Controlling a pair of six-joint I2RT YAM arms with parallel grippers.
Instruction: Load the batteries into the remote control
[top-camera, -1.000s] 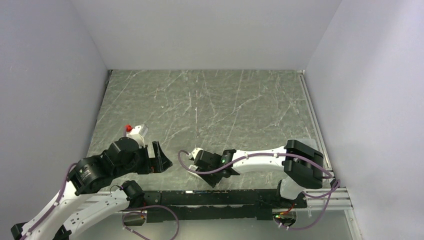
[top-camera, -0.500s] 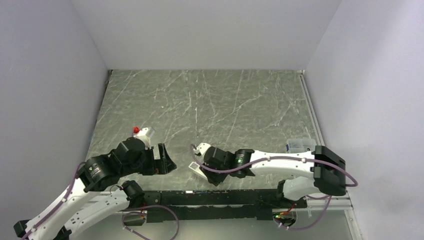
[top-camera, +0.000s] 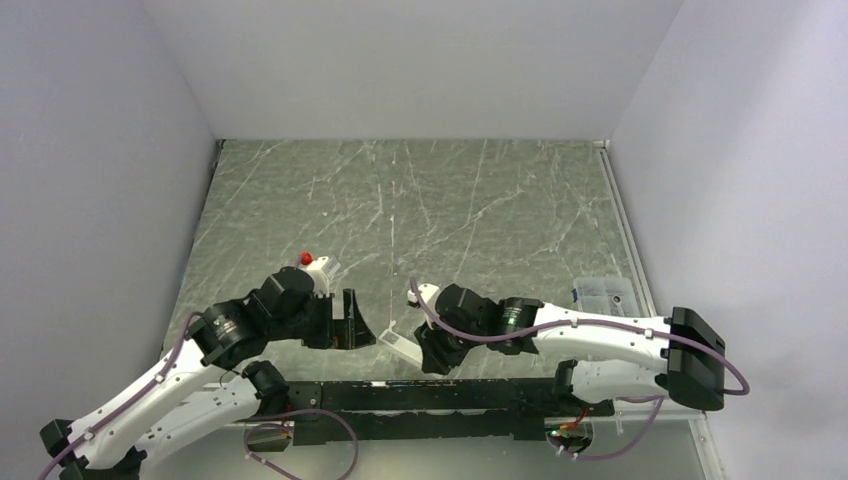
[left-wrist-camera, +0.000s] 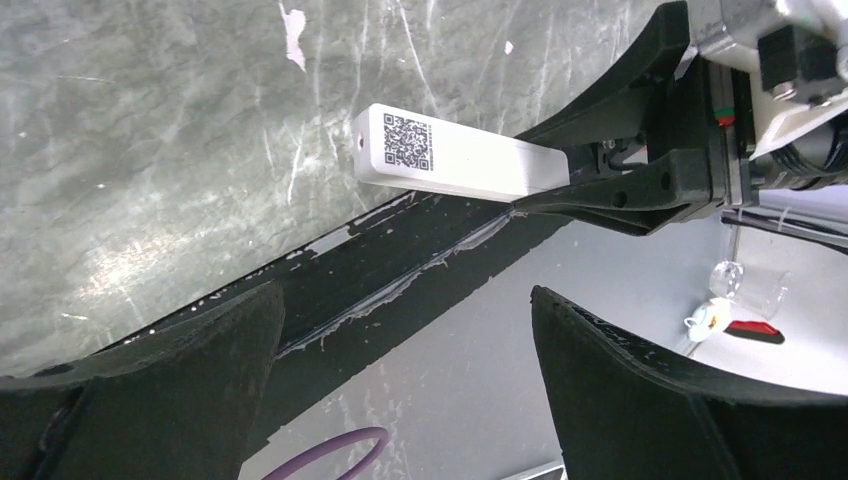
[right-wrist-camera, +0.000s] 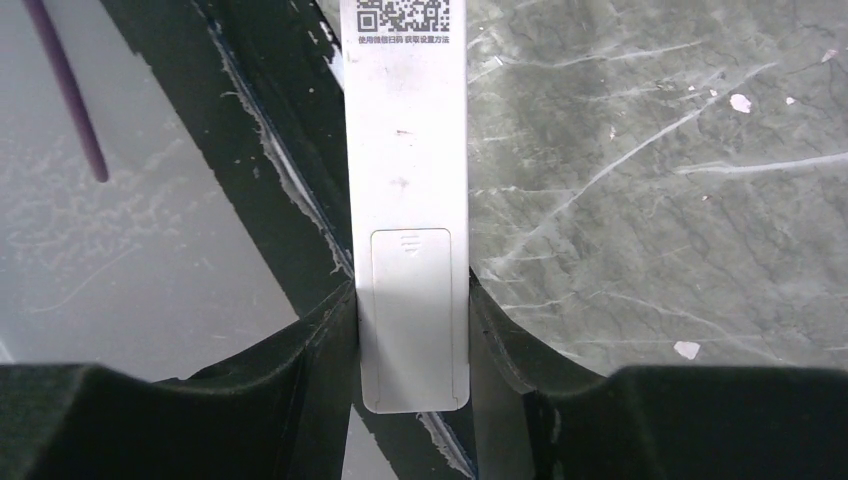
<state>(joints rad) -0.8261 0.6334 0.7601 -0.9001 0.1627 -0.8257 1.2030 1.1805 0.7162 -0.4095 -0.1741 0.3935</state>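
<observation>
The remote control (right-wrist-camera: 408, 200) is a slim white bar with its back up, showing a QR code and a closed battery cover (right-wrist-camera: 412, 300). My right gripper (right-wrist-camera: 412, 345) is shut on its cover end and holds it over the table's near edge (top-camera: 400, 346). In the left wrist view the remote (left-wrist-camera: 450, 160) sticks out leftward from the right gripper's black fingers (left-wrist-camera: 620, 185). My left gripper (left-wrist-camera: 410, 390) is open and empty, just left of the remote (top-camera: 352, 322). The batteries are not in view.
A black rail (top-camera: 420, 395) runs along the table's near edge below both grippers. A small clear box (top-camera: 603, 293) sits at the right edge of the marbled table (top-camera: 420, 210). Grey walls close in the left, back and right sides.
Both arms have shifted to the right. The right gripper has lifted the remote; the open left gripper stands closer to it.
</observation>
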